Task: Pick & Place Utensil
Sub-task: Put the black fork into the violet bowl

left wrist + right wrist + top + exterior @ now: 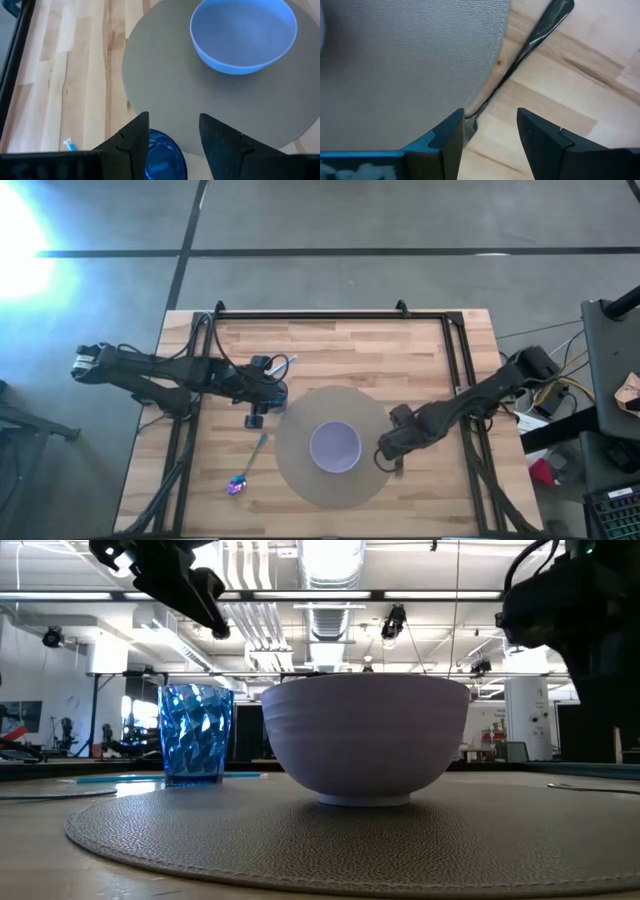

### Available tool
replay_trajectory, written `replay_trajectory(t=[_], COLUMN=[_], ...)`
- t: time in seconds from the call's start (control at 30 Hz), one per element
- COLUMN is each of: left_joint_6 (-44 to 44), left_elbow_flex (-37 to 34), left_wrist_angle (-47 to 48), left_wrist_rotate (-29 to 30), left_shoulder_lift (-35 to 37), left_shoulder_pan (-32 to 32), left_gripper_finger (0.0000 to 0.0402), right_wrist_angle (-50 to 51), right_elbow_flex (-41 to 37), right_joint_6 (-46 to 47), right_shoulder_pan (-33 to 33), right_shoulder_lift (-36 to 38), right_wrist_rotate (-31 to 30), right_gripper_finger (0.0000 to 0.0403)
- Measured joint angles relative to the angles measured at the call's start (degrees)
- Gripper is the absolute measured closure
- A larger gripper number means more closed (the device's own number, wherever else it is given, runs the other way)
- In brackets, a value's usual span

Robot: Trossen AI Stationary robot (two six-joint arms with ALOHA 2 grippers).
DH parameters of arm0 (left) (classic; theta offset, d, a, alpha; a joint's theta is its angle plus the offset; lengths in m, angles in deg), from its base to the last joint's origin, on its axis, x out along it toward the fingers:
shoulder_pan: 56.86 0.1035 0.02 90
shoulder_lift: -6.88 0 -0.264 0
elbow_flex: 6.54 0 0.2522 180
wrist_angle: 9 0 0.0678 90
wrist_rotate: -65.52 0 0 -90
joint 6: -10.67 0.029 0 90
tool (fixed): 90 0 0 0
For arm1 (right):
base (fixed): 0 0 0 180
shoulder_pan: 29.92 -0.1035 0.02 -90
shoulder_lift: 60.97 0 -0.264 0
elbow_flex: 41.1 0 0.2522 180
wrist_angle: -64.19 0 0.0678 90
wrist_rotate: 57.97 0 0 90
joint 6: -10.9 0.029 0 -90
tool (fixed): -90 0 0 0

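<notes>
A spoon (pixel 248 465) with a light-blue handle and a shiny iridescent bowl lies flat on the wood, left of the round grey placemat (pixel 300 475). A lavender bowl (pixel 334 446) stands in the mat's middle. A blue faceted cup (pixel 195 735) stands at the mat's far-left edge. My left gripper (pixel 172 120) hovers open above the cup (pixel 162 157), clear of it in the low view. My right gripper (pixel 490 115) is open, low over a dark slim utensil (pixel 530 45) that lies along the mat's right edge, partly on the wood.
A black metal frame (pixel 330 313) runs along the table's far edge and down both sides. Bare wood lies near and left of the spoon and right of the mat (pixel 570 100). Off the table's right edge stand cables and equipment (pixel 600 380).
</notes>
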State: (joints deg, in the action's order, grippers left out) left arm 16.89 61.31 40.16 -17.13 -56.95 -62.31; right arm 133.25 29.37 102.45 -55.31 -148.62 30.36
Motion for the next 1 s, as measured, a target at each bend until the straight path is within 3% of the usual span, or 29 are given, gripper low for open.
replay_trajectory(t=[0.63, 1.0], left_joint_6=[-0.2, -0.2], left_elbow_flex=[-0.4, -1.0], left_wrist_angle=[1.1, 1.1], left_wrist_rotate=[0.0, 0.0], left_shoulder_lift=[0.0, 0.0], left_shoulder_pan=[0.0, 0.0], left_gripper_finger=[0.0236, 0.0236], right_wrist_angle=[-2.0, -6.4], right_elbow_flex=[-0.7, -4.4], right_joint_6=[-2.9, -2.9], right_shoulder_pan=[-0.2, -0.1], right_shoulder_lift=[-9.0, -7.9], right_wrist_rotate=[-0.1, 0.0], right_gripper_finger=[0.0225, 0.0237])
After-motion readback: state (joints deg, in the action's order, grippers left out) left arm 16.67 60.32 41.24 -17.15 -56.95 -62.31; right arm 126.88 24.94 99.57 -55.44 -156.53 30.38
